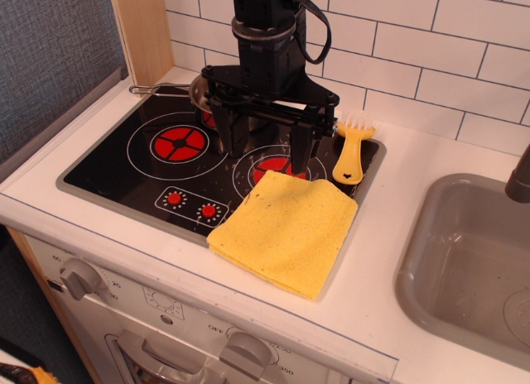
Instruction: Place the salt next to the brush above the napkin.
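The yellow brush (pixel 351 152) lies at the stove's right edge with its white bristles pointing to the back wall. The yellow napkin (pixel 286 227) lies folded in front of it, over the stove's front right corner. My black gripper (pixel 263 152) hangs over the right burner, just left of the brush and behind the napkin. Its two fingers (pixel 299 152) stand wide apart with nothing between them. The salt is not clearly visible. A small orange-red patch (pixel 209 119) shows behind the gripper's left side, and I cannot tell whether it is the salt.
A steel pot (pixel 195 89) with a long handle stands at the stove's back, partly hidden by the gripper. The black stove top (pixel 124 160) has red burners. A grey sink (pixel 464 260) lies to the right, with the tiled wall behind.
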